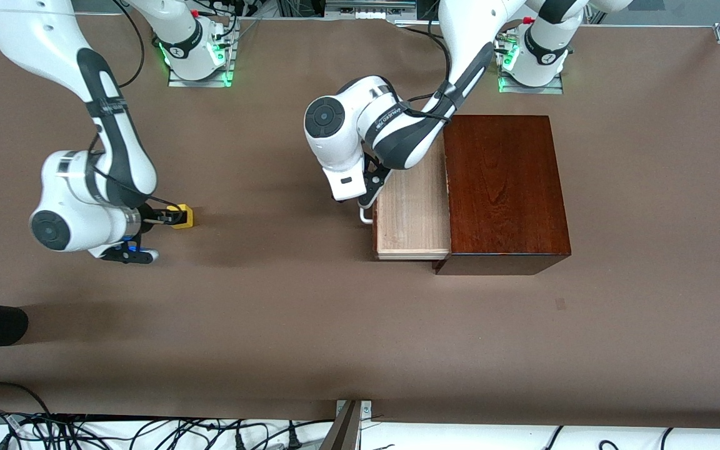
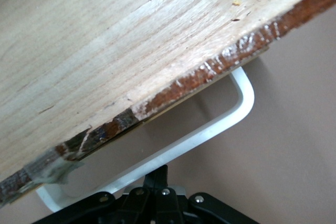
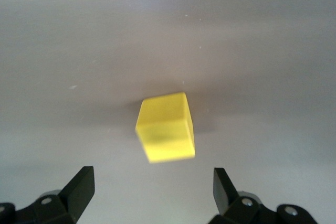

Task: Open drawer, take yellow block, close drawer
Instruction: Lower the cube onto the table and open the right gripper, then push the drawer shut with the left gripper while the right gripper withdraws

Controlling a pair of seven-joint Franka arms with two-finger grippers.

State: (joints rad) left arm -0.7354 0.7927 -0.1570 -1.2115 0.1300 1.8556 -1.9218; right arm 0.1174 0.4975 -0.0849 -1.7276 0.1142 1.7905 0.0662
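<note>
While the drawer (image 1: 411, 212) of pale raw wood stands pulled out of the glossy mahogany box (image 1: 505, 187), the left claw (image 1: 369, 190) sits at its white bar handle (image 2: 210, 129) (whether it grips, I cannot tell). Toward the right arm's end of the brown table (image 1: 335, 325), the small yellow block (image 3: 165, 127) rests in front of the right claw (image 3: 152, 184), whose black fingers (image 3: 79, 187) stand spread apart.

The left arm's wrist hides part of the drawer (image 1: 411, 219), and the yellow block (image 3: 165, 127) looks blurred.

Robotics lab: bench-mounted arms (image 1: 110, 125), cables (image 1: 147, 434).
</note>
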